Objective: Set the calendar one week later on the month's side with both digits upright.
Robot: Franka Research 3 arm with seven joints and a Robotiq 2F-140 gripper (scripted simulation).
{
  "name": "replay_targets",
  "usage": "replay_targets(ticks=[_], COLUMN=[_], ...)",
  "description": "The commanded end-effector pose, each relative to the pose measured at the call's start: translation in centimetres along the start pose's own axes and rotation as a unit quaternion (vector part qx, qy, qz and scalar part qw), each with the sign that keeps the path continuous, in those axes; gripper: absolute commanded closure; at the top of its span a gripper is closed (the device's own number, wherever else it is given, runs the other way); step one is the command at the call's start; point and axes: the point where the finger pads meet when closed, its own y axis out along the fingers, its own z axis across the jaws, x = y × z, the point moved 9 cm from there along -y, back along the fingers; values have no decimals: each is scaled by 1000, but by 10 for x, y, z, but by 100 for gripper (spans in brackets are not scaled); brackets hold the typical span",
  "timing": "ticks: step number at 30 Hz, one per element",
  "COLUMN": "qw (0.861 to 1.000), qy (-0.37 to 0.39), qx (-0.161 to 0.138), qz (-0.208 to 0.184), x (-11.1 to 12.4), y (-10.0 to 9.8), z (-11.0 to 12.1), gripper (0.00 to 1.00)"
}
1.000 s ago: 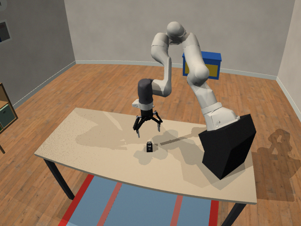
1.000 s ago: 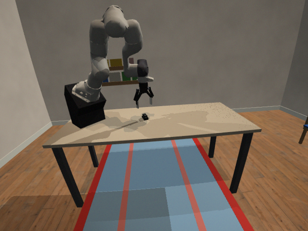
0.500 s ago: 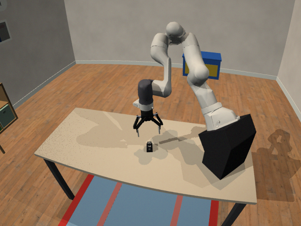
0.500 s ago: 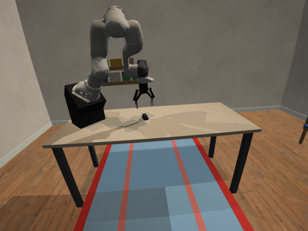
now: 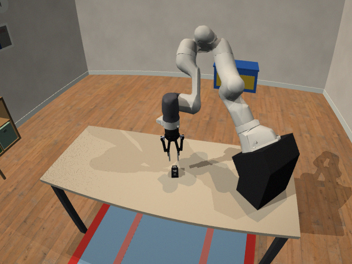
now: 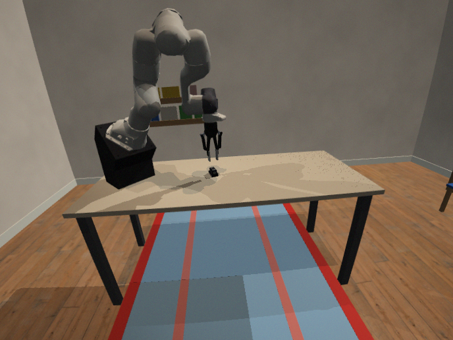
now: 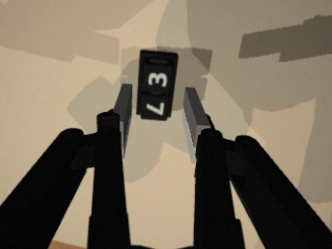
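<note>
The calendar (image 5: 174, 171) is a small dark tray with two dark cubes side by side, standing near the middle of the table. It also shows in the exterior view (image 6: 212, 170). In the wrist view the calendar (image 7: 156, 92) shows white digits on the cubes' upper faces: a 3 (image 7: 159, 79) on the far cube and a 7 (image 7: 158, 106) on the near one. The month's name is not visible. My gripper (image 5: 173, 159) hangs straight above the calendar, pointing down and clear of it. The fingers are narrowed to a gap a little wider than the tray, with nothing between them.
The arm's black base block (image 5: 265, 167) stands on the table's right side. A blue and yellow cabinet (image 5: 237, 75) stands on the floor behind the table. A shelf (image 5: 6, 127) stands at the far left.
</note>
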Motion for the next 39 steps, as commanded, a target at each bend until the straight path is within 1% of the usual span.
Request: replay_targets(ticks=[1, 27, 39], qw=[1000, 1000, 1000], qy=[17, 17, 17], qx=[-1, -1, -1], qz=[1, 1, 1], x=[1, 1, 1], y=[1, 1, 10], z=[1, 1, 1], gripper=[72, 72, 72])
